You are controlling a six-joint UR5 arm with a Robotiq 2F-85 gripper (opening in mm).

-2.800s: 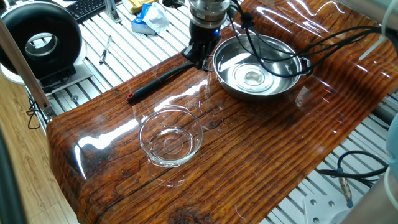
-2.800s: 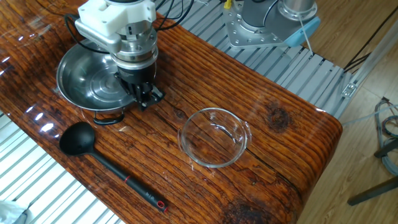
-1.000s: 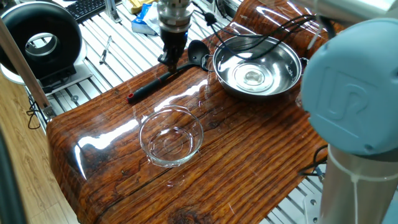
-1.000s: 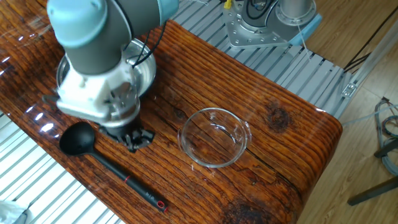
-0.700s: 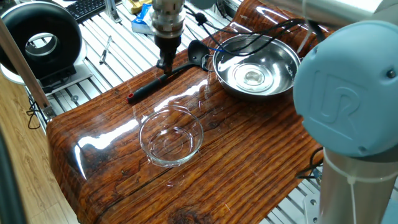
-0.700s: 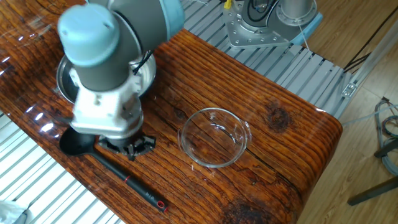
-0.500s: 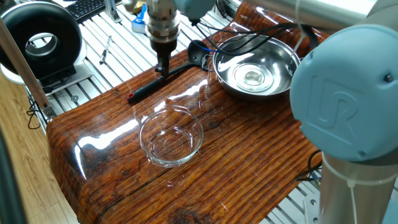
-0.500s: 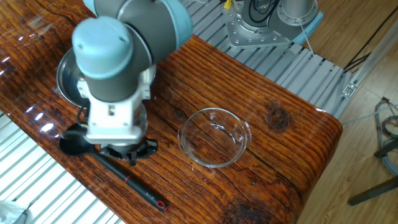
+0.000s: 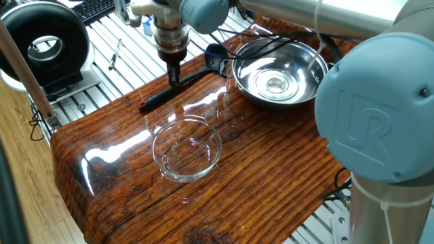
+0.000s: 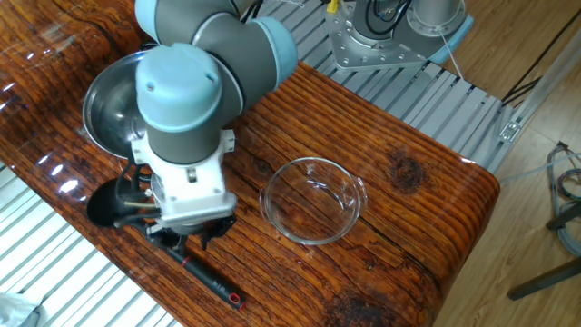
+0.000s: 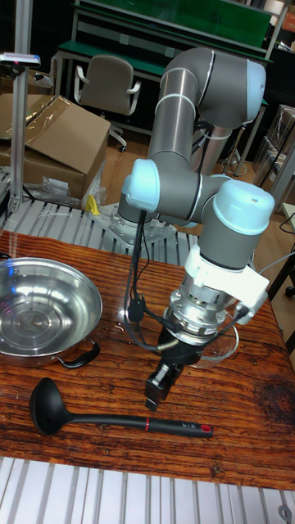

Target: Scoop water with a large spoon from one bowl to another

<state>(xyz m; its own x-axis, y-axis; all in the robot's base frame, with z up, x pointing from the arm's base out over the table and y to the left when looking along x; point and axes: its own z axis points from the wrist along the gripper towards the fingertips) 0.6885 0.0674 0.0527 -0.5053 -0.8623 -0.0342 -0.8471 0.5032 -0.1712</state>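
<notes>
Gripper point(image 11: 158, 390) hovers just above large spoon point(image 11: 123, 421) handle, apart.

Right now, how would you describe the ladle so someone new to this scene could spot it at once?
Start at the wooden table and find the steel bowl near one end. Beside that bowl, along the table's edge, lies the ladle, flat on the wood with the gripper over its handle. It is the only long, thin, black item there, with a round cup toward the steel bowl and a red-tipped handle.
</notes>
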